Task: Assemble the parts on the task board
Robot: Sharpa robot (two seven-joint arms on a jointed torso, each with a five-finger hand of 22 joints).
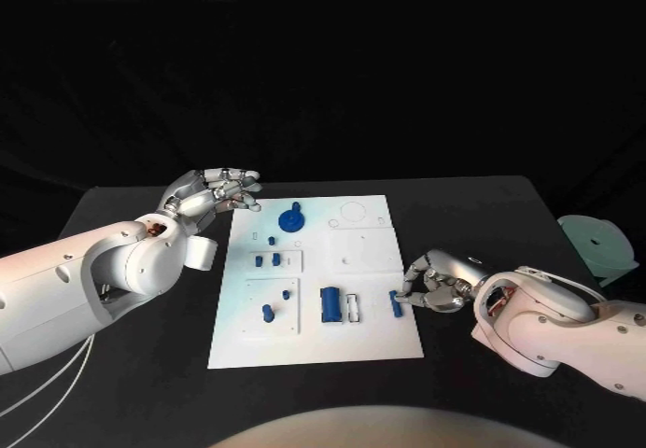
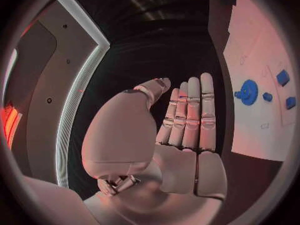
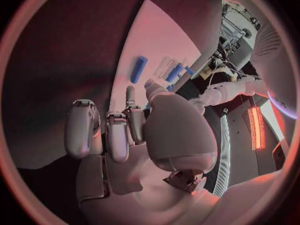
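White task board [image 1: 363,280] lying flat mid-counter [image 1: 134,373], blue parts scattered across it.

A blue gear [image 1: 292,220] sits near the board's far left corner, small blue blocks [image 1: 268,260] below it, and a blue cylinder [image 1: 330,304] toward the near edge. The right hand [image 1: 433,285] is at the board's right edge, fingers curled, reaching for a small blue peg [image 1: 396,301]. The left hand [image 1: 213,194] hovers by the far left corner, fingers straight, pressed together, holding nothing.

no legible text, labels or numbers on anything in view
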